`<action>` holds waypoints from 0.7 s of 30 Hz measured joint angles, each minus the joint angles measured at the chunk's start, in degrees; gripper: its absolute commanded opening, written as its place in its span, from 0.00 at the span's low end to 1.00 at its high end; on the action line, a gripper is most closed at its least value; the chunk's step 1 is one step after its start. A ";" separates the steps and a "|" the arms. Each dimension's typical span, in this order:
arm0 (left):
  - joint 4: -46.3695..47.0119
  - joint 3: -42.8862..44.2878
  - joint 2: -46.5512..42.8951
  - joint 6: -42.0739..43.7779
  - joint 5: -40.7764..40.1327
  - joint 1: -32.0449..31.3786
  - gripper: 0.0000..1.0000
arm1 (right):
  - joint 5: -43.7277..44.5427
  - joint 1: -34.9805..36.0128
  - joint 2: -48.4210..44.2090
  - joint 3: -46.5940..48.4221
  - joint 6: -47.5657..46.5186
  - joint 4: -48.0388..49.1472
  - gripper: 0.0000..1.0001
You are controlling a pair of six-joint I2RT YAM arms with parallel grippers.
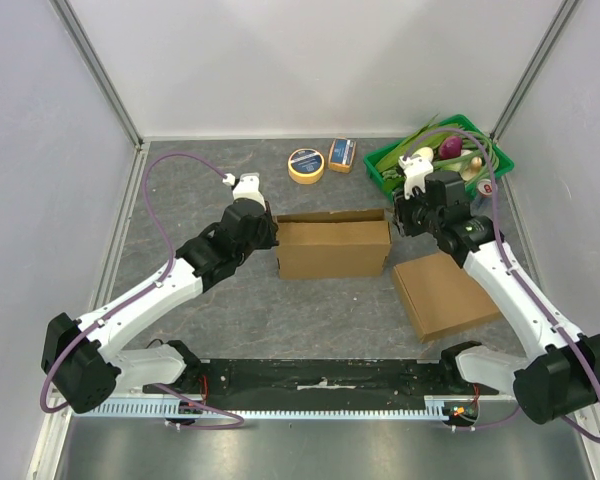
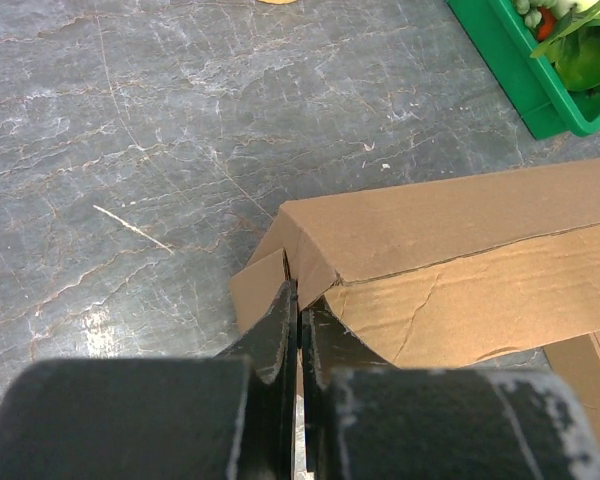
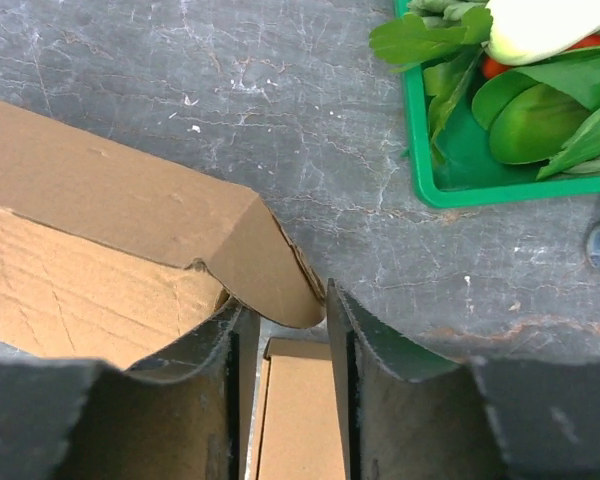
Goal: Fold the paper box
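Note:
The brown paper box [image 1: 332, 248] lies part-folded in the middle of the table, long side across. My left gripper [image 1: 272, 232] is at its left end. In the left wrist view the gripper [image 2: 300, 300] is shut, its tips pinching the card where a small end flap [image 2: 255, 290] meets the box corner [image 2: 420, 250]. At the box's right end is my right gripper [image 1: 396, 218]. There the gripper [image 3: 285, 310] stands open, with the rounded corner of a box flap [image 3: 265, 265] between its tips and a gap on each side.
A shallow closed cardboard [image 1: 445, 295] box lies right of the part-folded one, under the right arm. A green tray [image 1: 495, 152] of vegetables stands at the back right. A tape roll [image 1: 305, 165] and a small yellow-blue packet [image 1: 342, 154] lie behind the box.

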 measured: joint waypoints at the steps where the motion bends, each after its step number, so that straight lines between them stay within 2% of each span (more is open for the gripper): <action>1: 0.04 0.02 0.00 0.04 0.13 0.09 0.02 | -0.04 0.00 -0.09 -0.85 -0.07 0.74 0.33; 4: 0.13 0.02 0.07 0.22 0.26 0.15 0.02 | -0.31 0.00 -0.17 -2.19 -0.02 2.16 0.17; 5: 0.20 0.04 0.13 0.22 0.28 0.15 0.02 | -0.31 0.07 -0.17 -2.23 0.13 2.47 0.06; 8: 0.28 0.26 0.44 0.26 0.52 0.17 0.02 | -0.74 0.72 -0.15 -2.21 1.18 2.67 0.00; 21: 0.44 1.14 1.66 0.46 0.61 0.61 0.02 | -2.89 1.25 5.53 7.96 14.71 -9.40 0.00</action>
